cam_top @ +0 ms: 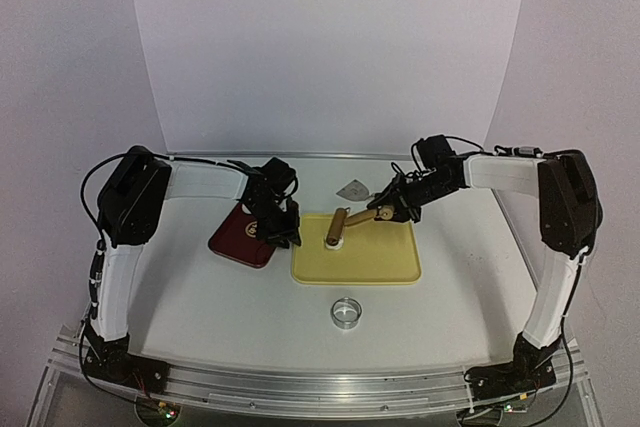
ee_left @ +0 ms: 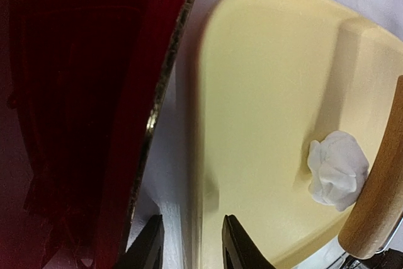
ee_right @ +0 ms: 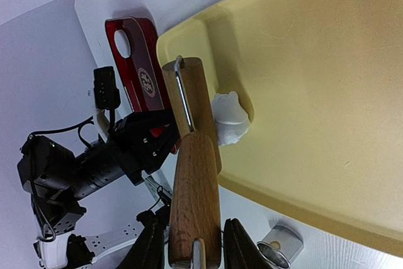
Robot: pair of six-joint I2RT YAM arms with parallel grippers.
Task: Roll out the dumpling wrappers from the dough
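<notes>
dough lump (ee_left: 338,169) in yellow tray (ee_left: 264,92), under wooden roller (ee_right: 195,181)

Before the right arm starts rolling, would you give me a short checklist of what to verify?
1. Right gripper holds the rolling pin by its handle: ok.
2. Dough on the tray: ok, one unrolled lump by the rim.
3. Rolling pin over the lump: ok, it is held above it.
4. Left gripper clamps the tray rim: not ok, the jaws straddle it with a gap showing.
5. Ring cutter off the tray: ok, it is on the table in front of it.
</notes>
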